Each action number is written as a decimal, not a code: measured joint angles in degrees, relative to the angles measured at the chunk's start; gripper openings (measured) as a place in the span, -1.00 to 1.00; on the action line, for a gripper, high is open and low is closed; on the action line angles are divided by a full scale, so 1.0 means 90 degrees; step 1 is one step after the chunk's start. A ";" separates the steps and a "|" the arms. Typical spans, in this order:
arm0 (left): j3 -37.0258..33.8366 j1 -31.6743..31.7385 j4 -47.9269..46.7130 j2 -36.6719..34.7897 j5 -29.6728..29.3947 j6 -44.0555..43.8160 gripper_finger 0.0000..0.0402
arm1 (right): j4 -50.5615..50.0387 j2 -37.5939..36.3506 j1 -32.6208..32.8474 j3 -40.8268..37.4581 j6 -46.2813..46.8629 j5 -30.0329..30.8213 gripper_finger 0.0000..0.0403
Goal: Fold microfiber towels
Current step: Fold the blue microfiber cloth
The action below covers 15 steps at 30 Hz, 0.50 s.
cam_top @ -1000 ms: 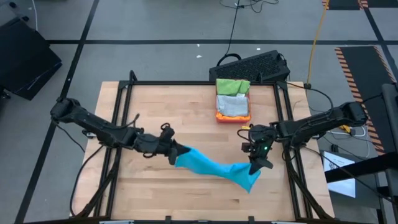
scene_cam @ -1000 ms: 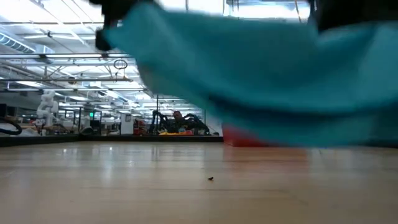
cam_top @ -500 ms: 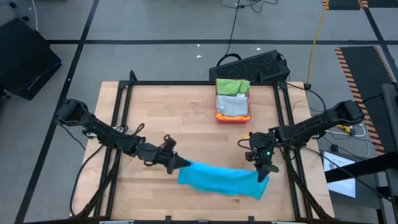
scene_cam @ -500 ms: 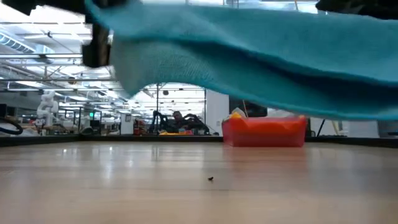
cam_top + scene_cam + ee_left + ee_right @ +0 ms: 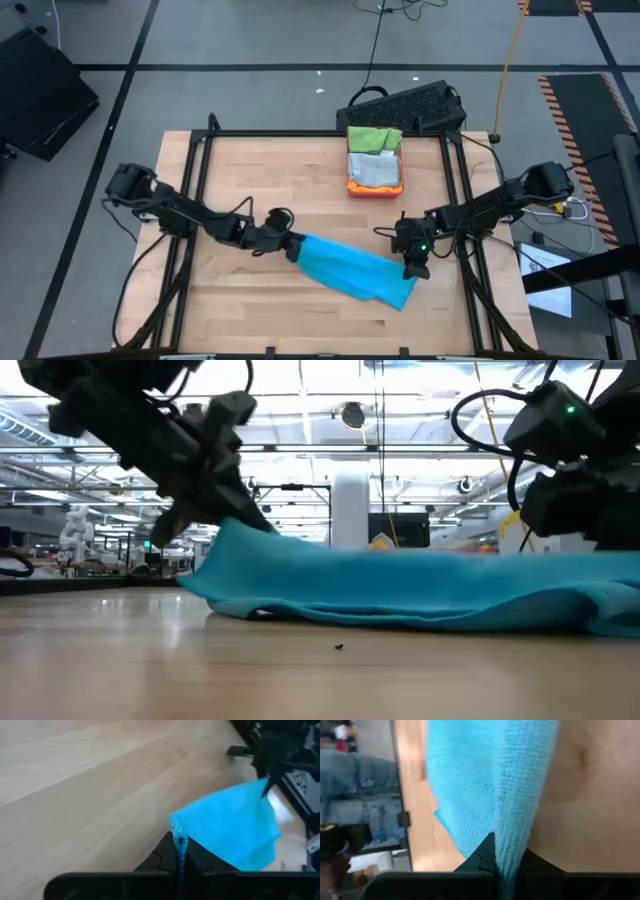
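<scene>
Bright blue cloth, the blue towel (image 5: 355, 270), lies stretched between our two grippers on the near half of the wooden table (image 5: 260, 170). We see the left gripper (image 5: 291, 245) clamped on the towel's corner at its left end, and the right gripper (image 5: 410, 270) clamped on the edge at its right end; both sets of fingers are closed on the fabric, which the wrist views confirm, with blue cloth pinched in the seam between each pair of dark fingers (image 5: 165, 860) (image 5: 482, 855).

In the low view the blue towel (image 5: 400, 595) sags down onto the tabletop between the two arms, its middle resting on the wood while the ends rise to the grippers. The right end runs out of that picture, so we cannot see its far corner there. From above, the part of the towel under the right gripper is covered by the gripper itself, and we cannot tell how many layers the cloth has.

The towel's long axis runs slantwise, from the left gripper near the table's middle down toward the front right corner.

Well behind it, at the back of the table, the red tray (image 5: 375, 185) holds other towels: a green towel (image 5: 373, 139) and a grey towel (image 5: 377, 171).
</scene>
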 joint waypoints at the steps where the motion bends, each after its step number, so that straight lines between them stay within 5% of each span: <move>1: 0.0003 0.0058 -0.0003 0.0026 0.0013 0.0001 -0.97 | -0.0014 0.0025 -0.0005 0.0003 0.0055 0.0083 -0.97; 15: -0.0011 0.0659 -0.0287 0.0111 -0.0159 -0.0079 -0.95 | -0.0434 -0.0374 -0.0264 0.0041 0.0869 0.1067 -0.74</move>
